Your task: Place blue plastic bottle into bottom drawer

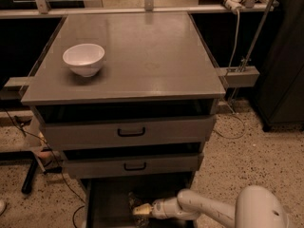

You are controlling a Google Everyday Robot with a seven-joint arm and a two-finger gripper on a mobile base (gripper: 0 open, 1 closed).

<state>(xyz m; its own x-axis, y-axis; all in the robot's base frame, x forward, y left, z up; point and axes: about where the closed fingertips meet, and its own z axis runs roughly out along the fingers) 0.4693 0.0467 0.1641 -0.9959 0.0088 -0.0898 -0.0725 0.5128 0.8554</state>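
The bottom drawer point(102, 201) stands pulled out at the foot of the grey cabinet, its interior dark. My white arm reaches in from the lower right, and my gripper point(141, 210) is low inside the drawer, near its middle. A faint glinting shape point(132, 197) lies just beyond the gripper's tip on the drawer floor. I cannot tell whether it is the blue plastic bottle, and no bottle shows clearly anywhere else.
A white bowl point(84, 59) sits on the cabinet top point(142, 56) at the left. Two drawers with black handles point(131, 132) point(135, 166) are above the bottom drawer. Cables and a dark stand lie on the speckled floor at the left. A dark cabinet stands at the right.
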